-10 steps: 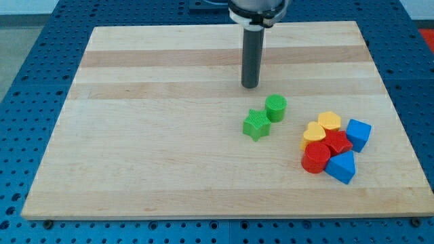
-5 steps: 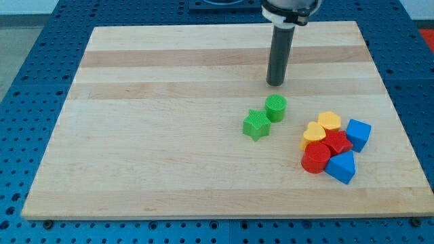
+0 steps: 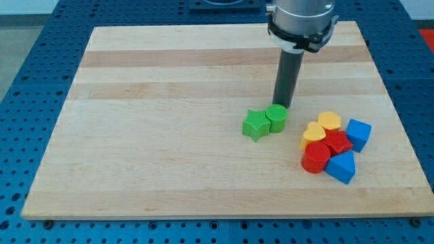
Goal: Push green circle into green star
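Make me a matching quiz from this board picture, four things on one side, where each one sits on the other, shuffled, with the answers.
Things:
1. green star
2. green circle
3. my tip
4. blue cube

Places:
A. far right of the cluster at the view's right
B. at the circle's upper edge
C. left of the circle, touching it
D. between the star and my tip

Pairs: 1-C, 2-D, 3-B, 4-A

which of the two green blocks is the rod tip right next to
The green circle: my tip sits at its upper-right edge. The green star lies on the circle's far side, toward the view's left.
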Tool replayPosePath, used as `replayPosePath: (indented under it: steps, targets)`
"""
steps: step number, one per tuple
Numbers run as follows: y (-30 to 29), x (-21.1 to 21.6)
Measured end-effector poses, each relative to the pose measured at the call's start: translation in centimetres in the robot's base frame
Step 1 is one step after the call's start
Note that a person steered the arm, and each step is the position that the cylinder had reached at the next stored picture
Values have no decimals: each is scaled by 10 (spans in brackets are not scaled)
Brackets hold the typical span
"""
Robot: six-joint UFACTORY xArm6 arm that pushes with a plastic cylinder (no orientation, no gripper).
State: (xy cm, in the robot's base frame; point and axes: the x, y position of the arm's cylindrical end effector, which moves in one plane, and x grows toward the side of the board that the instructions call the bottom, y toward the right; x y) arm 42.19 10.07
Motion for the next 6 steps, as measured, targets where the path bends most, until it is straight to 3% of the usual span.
replayPosePath:
  steps: [2, 5, 6]
  targets:
    - [17, 32]
    - [-33, 51]
    - [-22, 89]
